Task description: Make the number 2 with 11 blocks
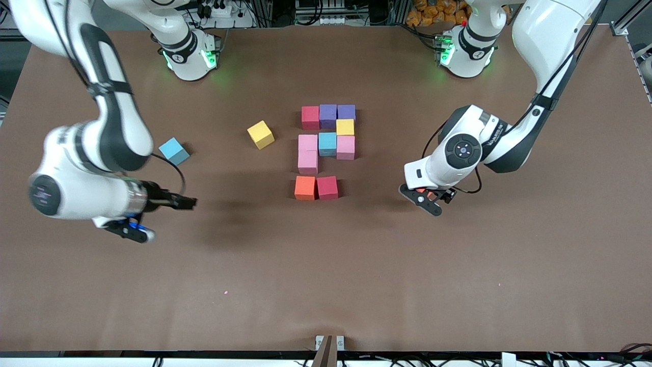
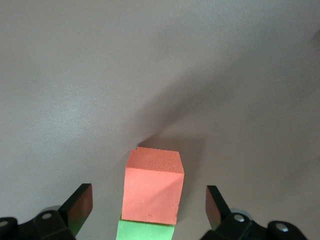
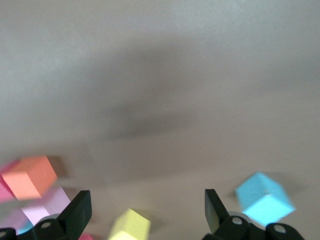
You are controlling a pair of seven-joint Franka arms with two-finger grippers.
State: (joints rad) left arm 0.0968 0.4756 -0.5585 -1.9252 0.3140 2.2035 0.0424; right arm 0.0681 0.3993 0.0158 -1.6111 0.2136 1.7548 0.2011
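Ten cubes sit in rows mid-table: red (image 1: 309, 117), two purple (image 1: 328, 115), yellow (image 1: 345, 127), three pink (image 1: 307, 143), sky-blue (image 1: 327, 143), then orange (image 1: 305, 187) and red (image 1: 327, 187) nearest the front camera. A yellow cube (image 1: 261, 134) and a sky-blue cube (image 1: 174, 151) lie loose toward the right arm's end. My left gripper (image 1: 430, 199) is open, with an orange cube (image 2: 152, 185) on the table below its fingers (image 2: 80, 205), untouched. A green cube (image 2: 145, 231) touches that orange cube. My right gripper (image 1: 130, 230) is open and empty over bare table, and its wrist view shows the loose yellow cube (image 3: 130, 227) and the loose sky-blue cube (image 3: 262, 197).
The brown table (image 1: 326, 285) is bare toward the front camera. Both arm bases (image 1: 188, 56) stand along the edge farthest from the front camera. A small bracket (image 1: 328, 344) sits at the table edge nearest that camera.
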